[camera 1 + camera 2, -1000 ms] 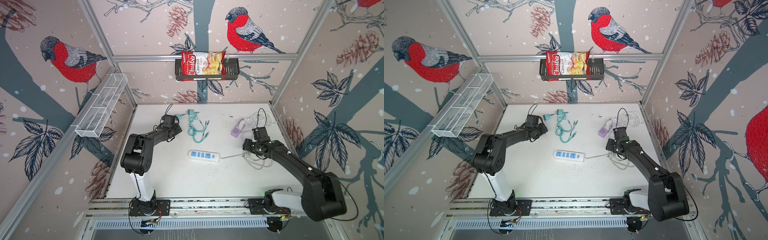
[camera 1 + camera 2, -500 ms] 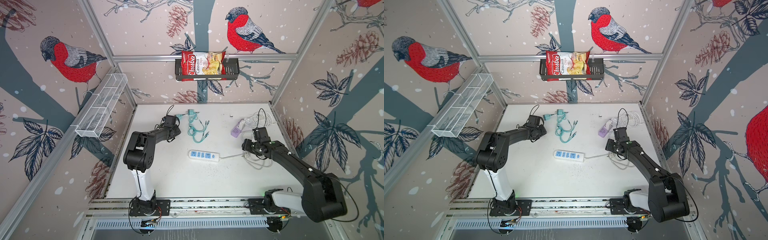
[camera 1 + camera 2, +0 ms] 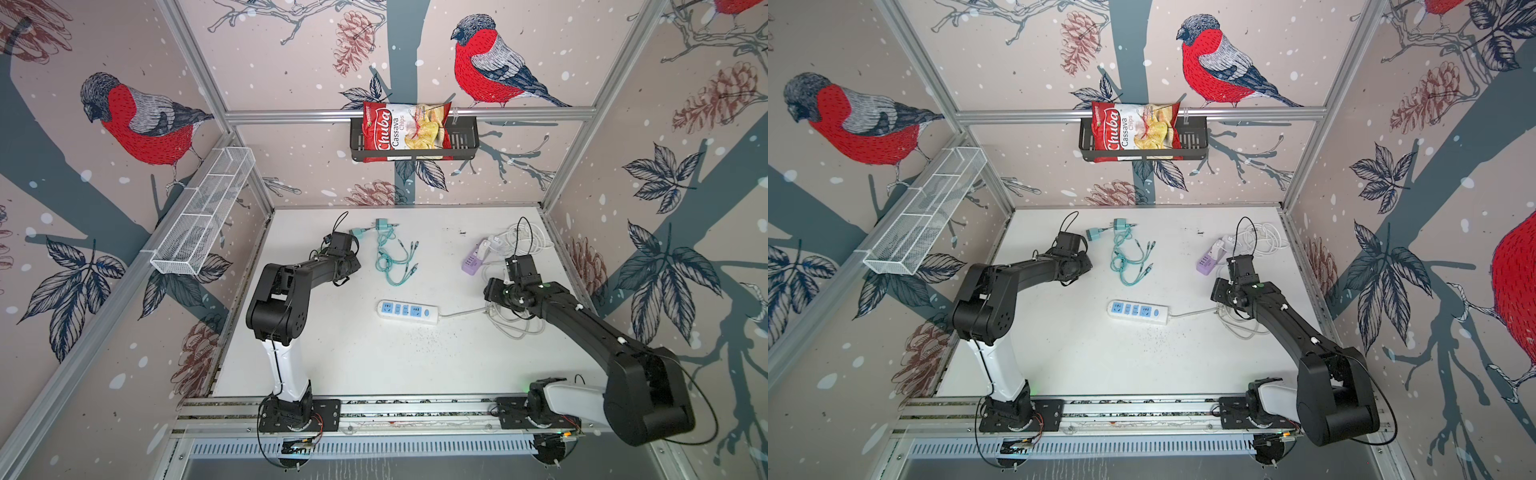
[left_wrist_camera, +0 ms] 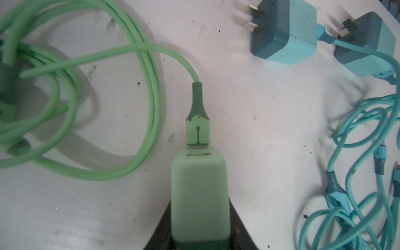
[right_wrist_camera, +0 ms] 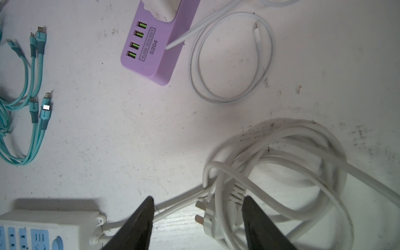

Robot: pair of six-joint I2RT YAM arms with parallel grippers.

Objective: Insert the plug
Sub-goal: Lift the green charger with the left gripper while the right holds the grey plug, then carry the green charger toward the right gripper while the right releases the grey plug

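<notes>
- The white table (image 3: 374, 365) is carrying everything, its top showing scuffs and dark specks.
- A white power strip (image 3: 407, 311) (blue sockets facing up) is lying near the middle, its cord running to a white cord coil (image 5: 292, 135) on the right.
- A white plug (image 5: 206, 218) is resting inside that coil, prongs showing.
- A purple USB hub (image 5: 151, 49) is sitting farther back, with a thin white cable (image 5: 225, 100) looping just beside it.
- A teal charger (image 4: 283, 32) and its twin (image 4: 368, 43) are lying near the back, their teal cables (image 3: 380, 253) tangling toward the middle.
- A green cable (image 4: 97, 175) is lying in loops and plugging into a green charger (image 4: 199, 194).
</notes>
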